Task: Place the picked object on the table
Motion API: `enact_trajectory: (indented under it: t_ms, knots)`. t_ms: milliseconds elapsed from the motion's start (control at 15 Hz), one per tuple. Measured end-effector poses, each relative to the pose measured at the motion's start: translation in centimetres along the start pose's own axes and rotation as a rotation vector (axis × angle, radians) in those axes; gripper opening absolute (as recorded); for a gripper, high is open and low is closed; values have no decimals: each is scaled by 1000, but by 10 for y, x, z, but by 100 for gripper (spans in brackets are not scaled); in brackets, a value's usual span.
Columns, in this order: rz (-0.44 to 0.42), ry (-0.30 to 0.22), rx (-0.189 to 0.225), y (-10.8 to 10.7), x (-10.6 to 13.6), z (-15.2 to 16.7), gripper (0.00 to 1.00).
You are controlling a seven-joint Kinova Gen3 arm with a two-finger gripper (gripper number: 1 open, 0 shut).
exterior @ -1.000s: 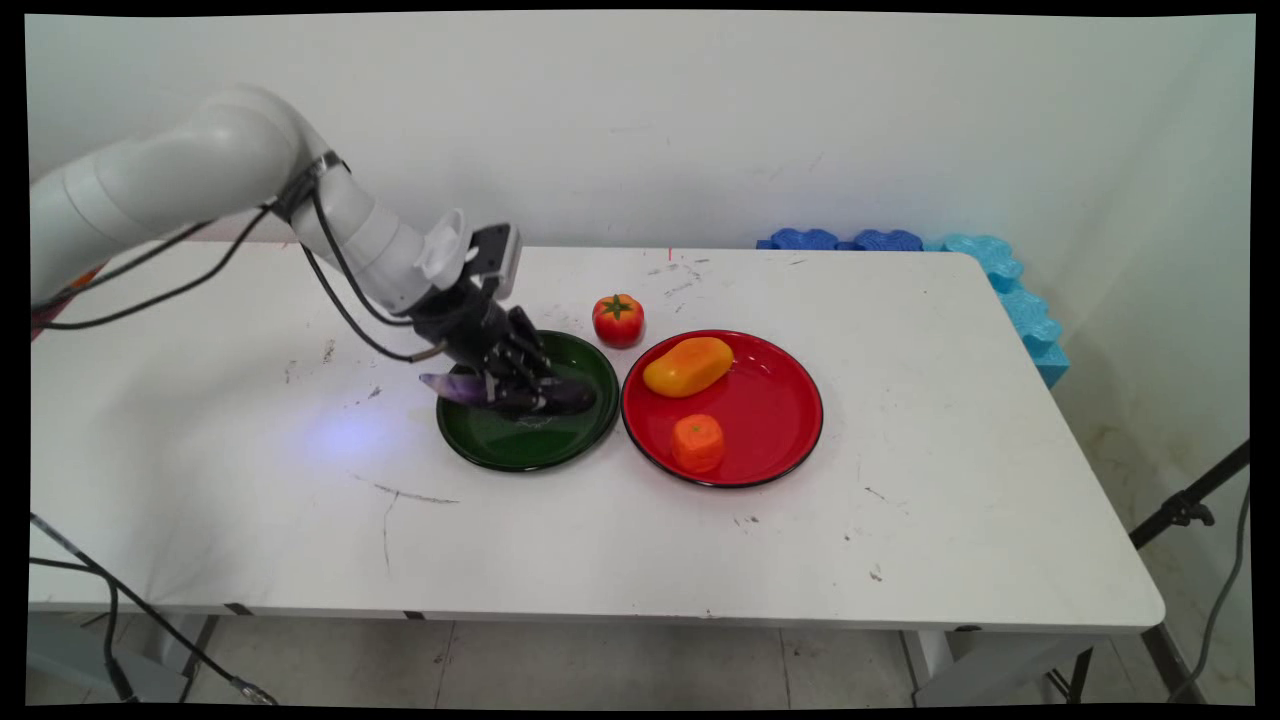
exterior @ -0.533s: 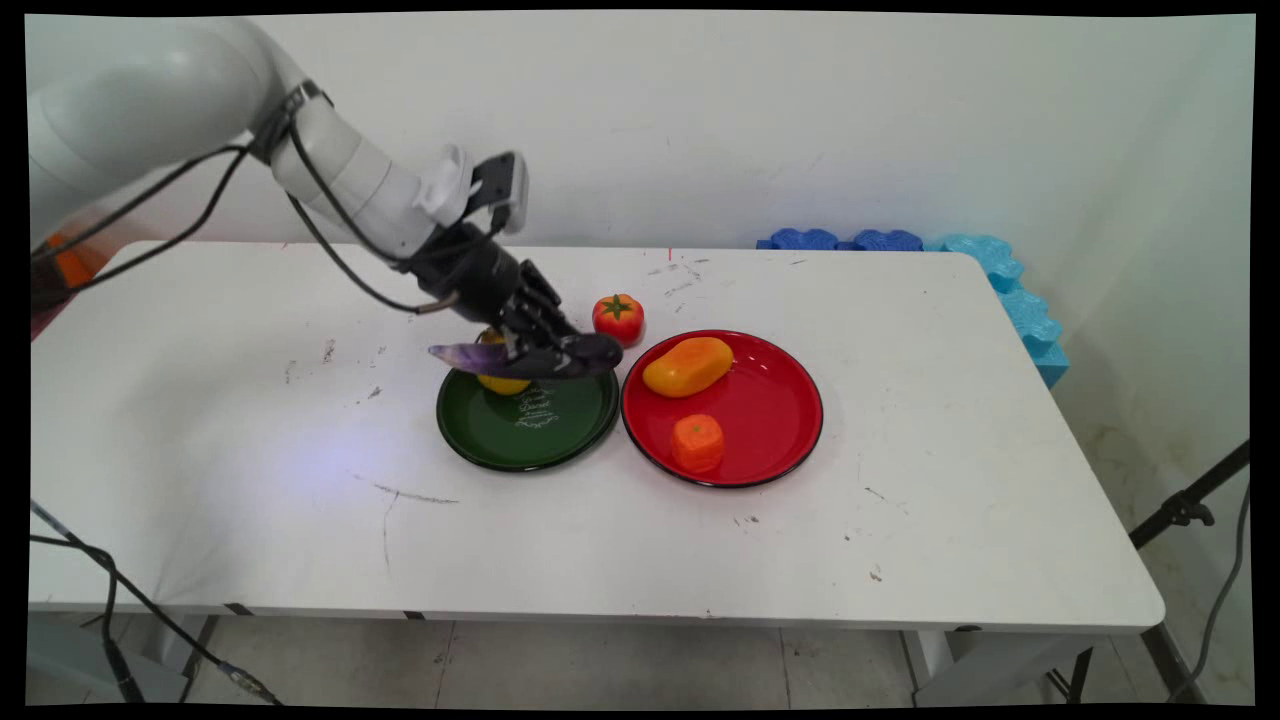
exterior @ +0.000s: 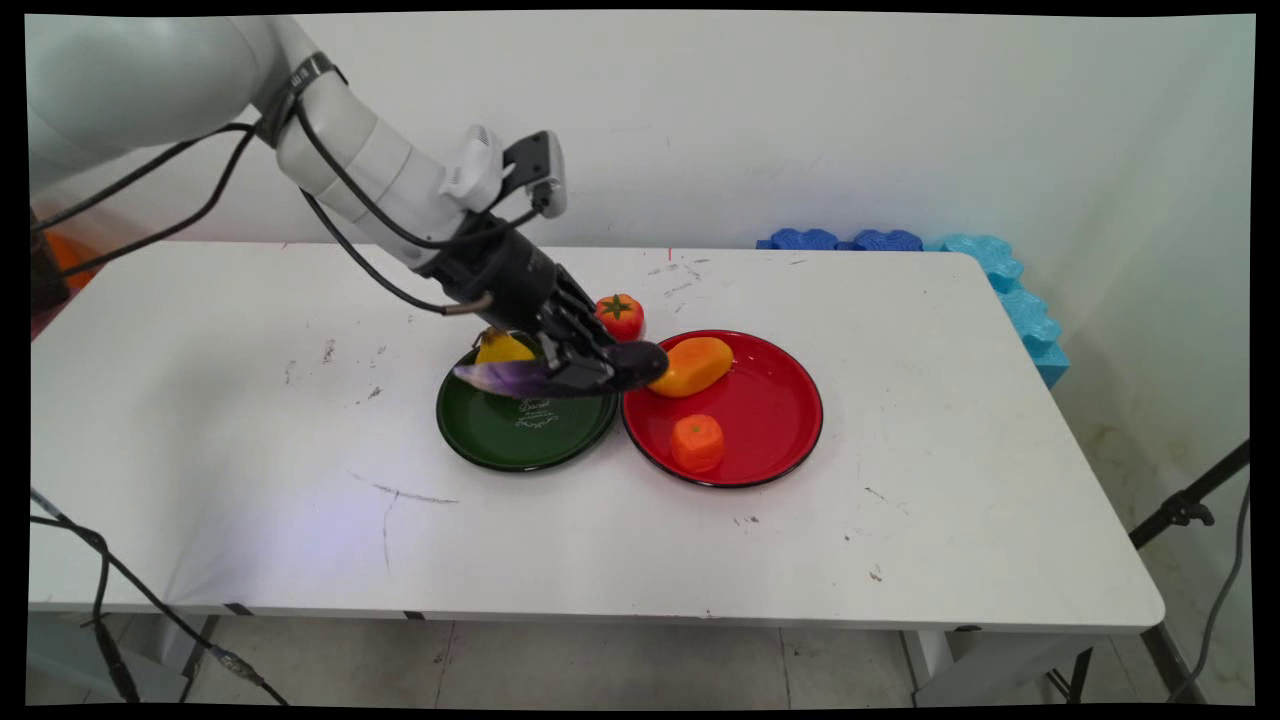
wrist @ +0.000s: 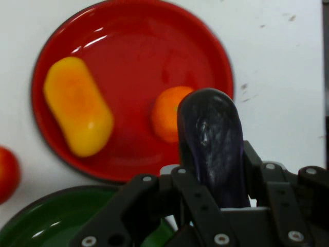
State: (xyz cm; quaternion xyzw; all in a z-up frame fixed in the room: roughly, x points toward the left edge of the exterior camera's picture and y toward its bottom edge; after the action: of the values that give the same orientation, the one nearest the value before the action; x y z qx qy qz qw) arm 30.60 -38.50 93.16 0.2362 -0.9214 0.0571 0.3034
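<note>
My gripper is shut on a purple eggplant, held level above the right part of the green plate. The eggplant's dark rounded end points toward the red plate. A yellow fruit lies on the green plate's far side, just behind the eggplant. On the red plate lie an orange-yellow mango and a small orange fruit. In the hand view the mango lies at the left and the orange fruit is partly hidden by the eggplant.
A red tomato stands on the table behind the two plates, and shows at the hand view's left edge. Blue foam blocks line the table's far right corner and right edge. Black cables hang from the arm at the left.
The gripper has lifted the eggplant off the green plate and carried it right, toward the red plate. The yellow fruit on the green plate is now uncovered.
</note>
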Motion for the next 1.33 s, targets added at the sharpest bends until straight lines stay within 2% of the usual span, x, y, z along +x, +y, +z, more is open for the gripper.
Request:
enact_trajectory:
  t_ms: [267, 600, 1000, 1333]
  knots:
    - [0, -4, -35, 27, 5, 14, 0]
    - [1, -17, -71, 50, -6, 37, 0]
    - [27, -25, -104, 69, -31, 69, 0]
    - [73, -31, -111, 75, -50, 94, 0]
